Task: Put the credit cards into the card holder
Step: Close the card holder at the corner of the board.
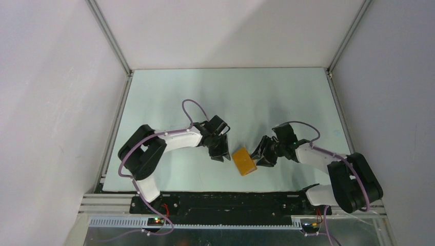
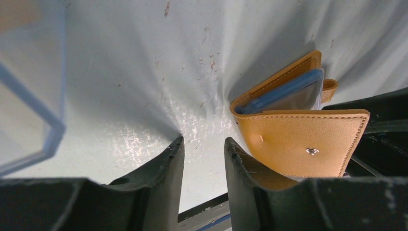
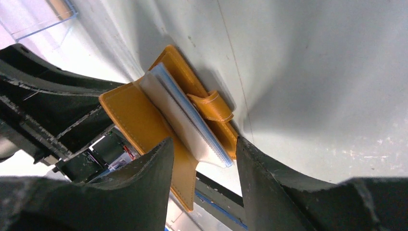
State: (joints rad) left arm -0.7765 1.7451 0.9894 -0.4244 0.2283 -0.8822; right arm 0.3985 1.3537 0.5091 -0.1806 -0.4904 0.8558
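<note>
On the front part of the table (image 1: pixel 169 92), the card holder (image 1: pixel 244 161) lies half open between both claws, with blue-edged clear sleeves (image 3: pixel 192 130) inside and a metal snap (image 2: pixel 312 151) on its cover. The left gripper (image 2: pixel 204 140) is partly open on nothing, the card holder just outside one finger. The right gripper (image 3: pixel 203 143) straddles its loose edge; whether it pinches I cannot tell. Farther off, a clear case (image 2: pixel 29 72) shows something tan-orange, blurred.
</note>
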